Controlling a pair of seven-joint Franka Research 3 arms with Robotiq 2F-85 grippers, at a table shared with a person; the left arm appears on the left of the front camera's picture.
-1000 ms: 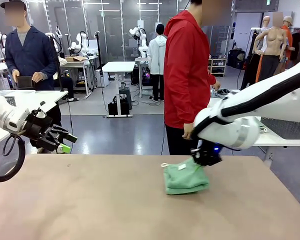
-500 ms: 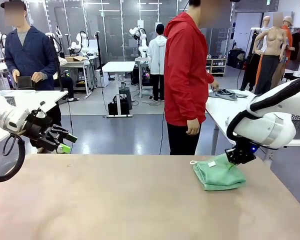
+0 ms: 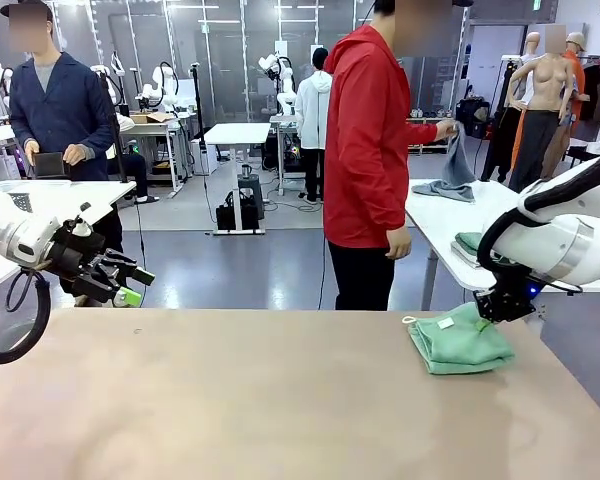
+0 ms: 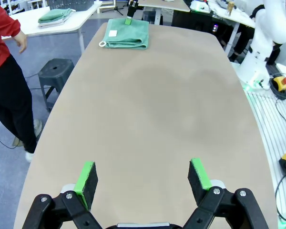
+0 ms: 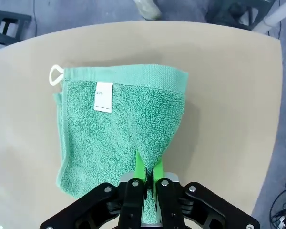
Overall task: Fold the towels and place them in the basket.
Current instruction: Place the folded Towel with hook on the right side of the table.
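Glossy grey floor (image 3: 230,270), white worktables (image 3: 238,133) farther off, two dark stools (image 4: 55,71) just beside the tan table (image 3: 230,400).

Right end effector (image 5: 147,177) pinches folded green towel (image 5: 119,129) — on table (image 5: 229,95).

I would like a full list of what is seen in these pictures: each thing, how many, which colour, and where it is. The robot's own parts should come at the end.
table: one, tan, in front of the robot.
green towel: one, mint green with a white tag, folded, on the table's right part.
side table: one, white, beyond the table on the right.
grey-blue towel: one, partly on the side table, one end lifted by the person.
cloth pile: one, green on top, folded, on the side table.
stools: two, dark grey, on the floor beside the table.
person: one, red jacket, standing at the far side.
left pincer: one, black with green pads, open, above the table's left end.
right pincer: one, shut on the green towel's edge.
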